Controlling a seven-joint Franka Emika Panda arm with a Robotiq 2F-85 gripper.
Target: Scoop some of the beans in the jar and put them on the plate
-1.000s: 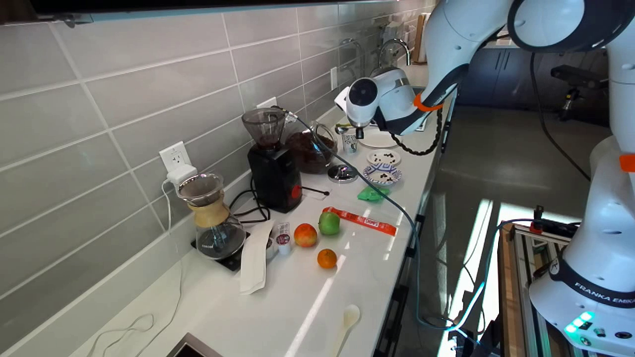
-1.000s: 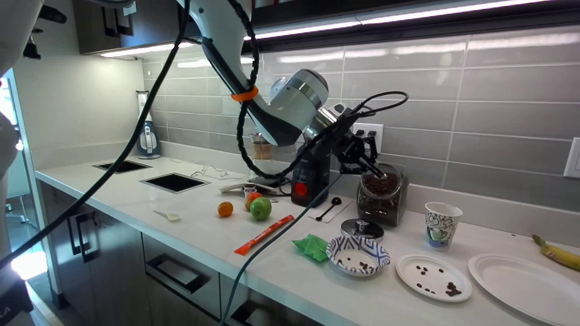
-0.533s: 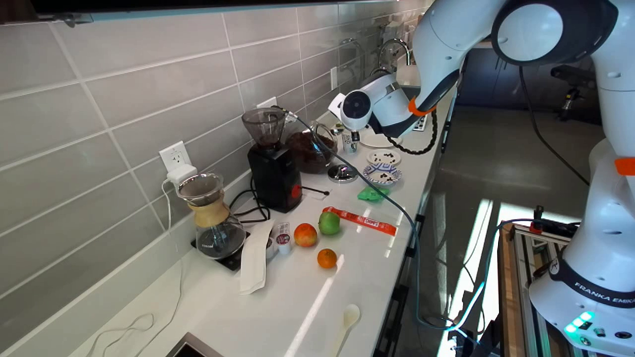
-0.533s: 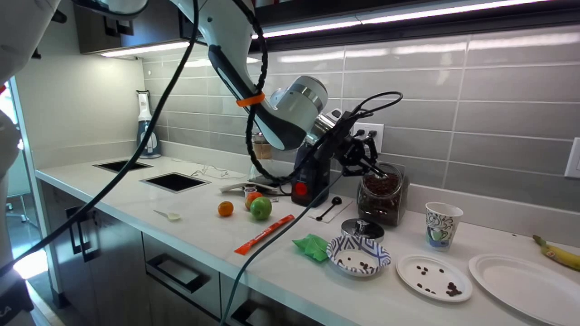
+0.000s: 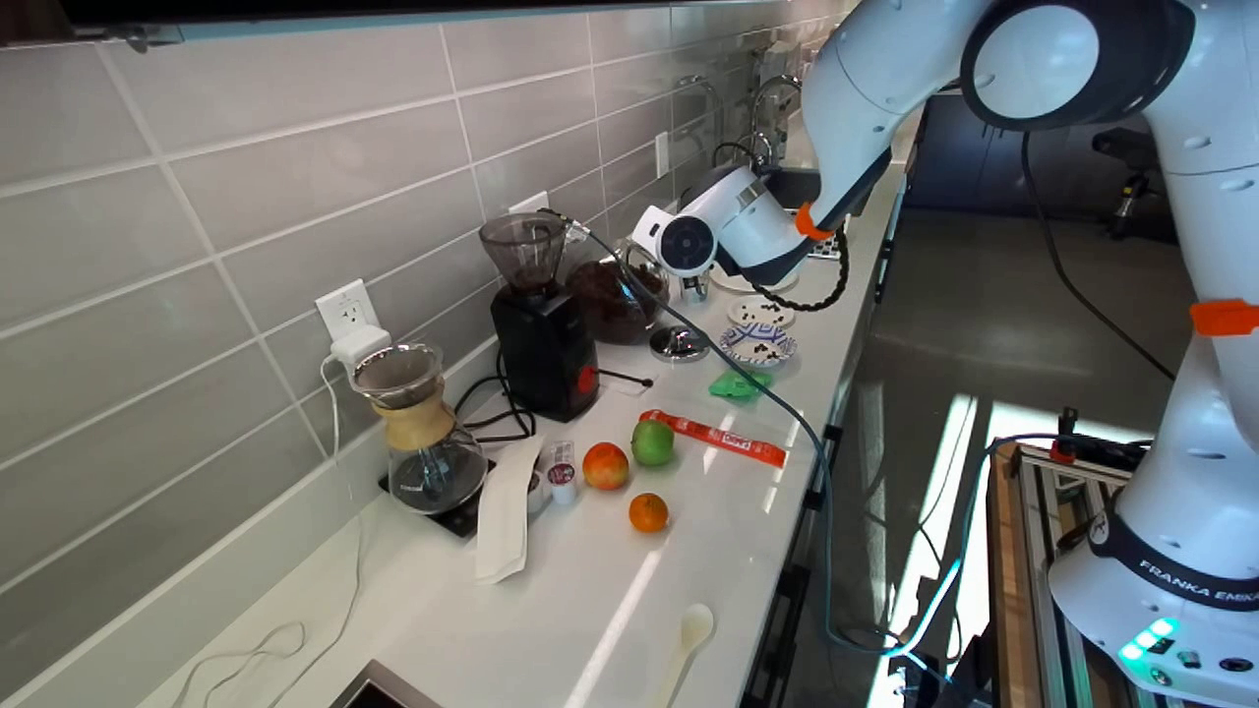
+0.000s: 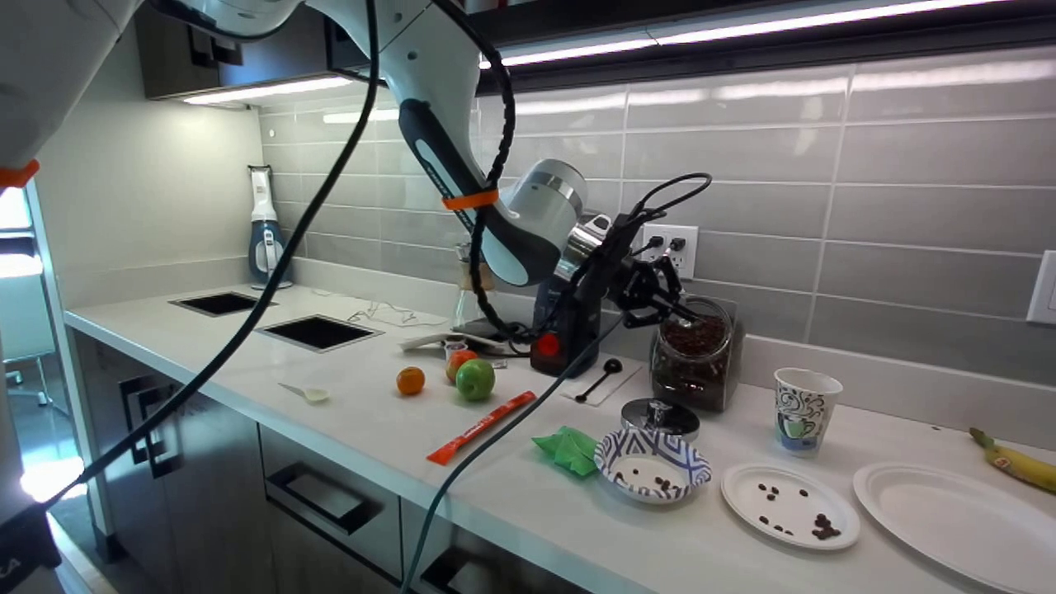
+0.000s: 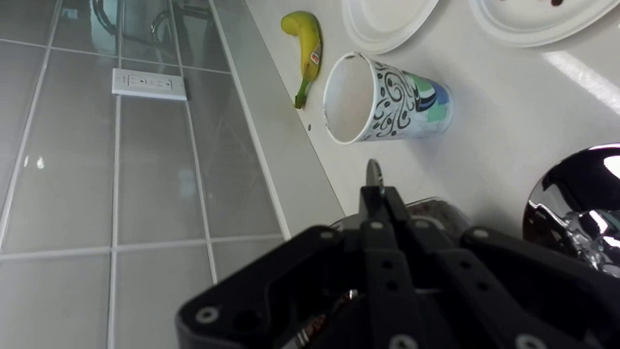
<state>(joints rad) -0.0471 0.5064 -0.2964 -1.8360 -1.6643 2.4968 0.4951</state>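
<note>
The glass jar (image 6: 693, 375) of dark beans (image 6: 697, 334) stands by the wall with its round mouth tilted outward; it shows in both exterior views (image 5: 608, 307). My gripper (image 6: 670, 304) is shut on a metal spoon (image 6: 686, 313) at the jar's mouth. In the wrist view, a thin metal edge of the spoon (image 7: 373, 173) sticks out past the fingertips of the gripper (image 7: 383, 195). Whether the spoon carries beans is hidden. A small white plate (image 6: 796, 505) with several beans lies to the jar's front right. A larger white plate (image 6: 957, 520) lies beyond it.
A paper cup (image 6: 804, 412) stands between jar and plates. The metal lid (image 6: 660, 417), a patterned bowl (image 6: 652, 462) with beans and a green wrapper (image 6: 571, 450) lie before the jar. A black grinder (image 6: 565, 322) stands beside it. A cable (image 6: 495, 445) crosses the counter.
The arm has lowered and the wrist has tilted, while the gripper with the spoon has shifted slightly and stays at the jar's mouth. The other objects have not moved.
</note>
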